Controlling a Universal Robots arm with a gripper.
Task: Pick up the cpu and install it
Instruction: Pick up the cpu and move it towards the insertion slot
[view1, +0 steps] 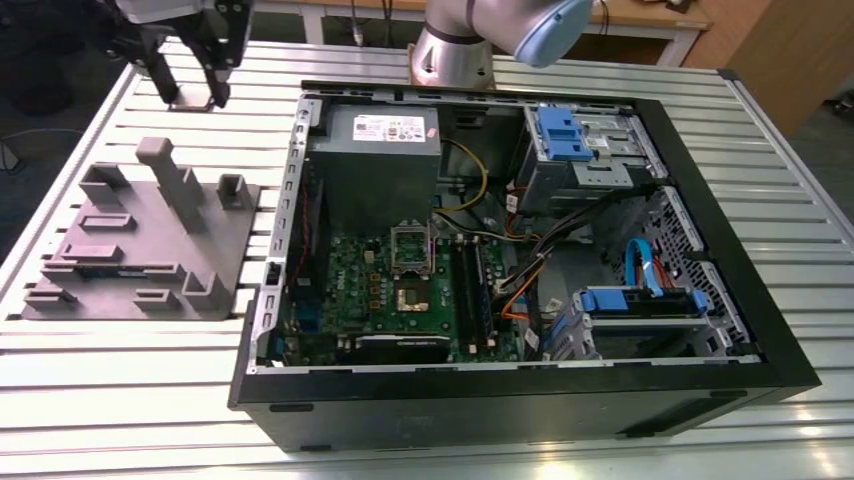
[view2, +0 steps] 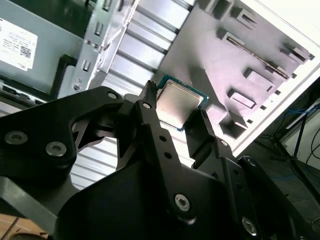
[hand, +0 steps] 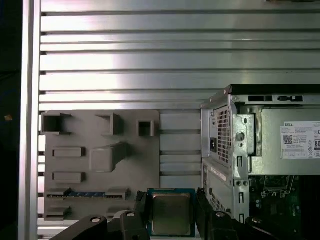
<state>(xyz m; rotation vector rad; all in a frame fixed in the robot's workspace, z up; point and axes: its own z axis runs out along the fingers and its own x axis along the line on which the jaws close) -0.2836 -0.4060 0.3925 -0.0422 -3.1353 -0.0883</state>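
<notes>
At the lower centre of the first wrist view, the end effector (hand: 171, 206) is clamping the cpu (hand: 171, 215) by two opposite edges over the tabletop (hand: 150, 60), likely suiting a light, stiff, fragile chip whose metal top is looking slippery.

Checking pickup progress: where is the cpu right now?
In both wrist views the cpu sits clamped in the pincer, above the slatted table near the grey fixture tray, outside the computer case.
</notes>
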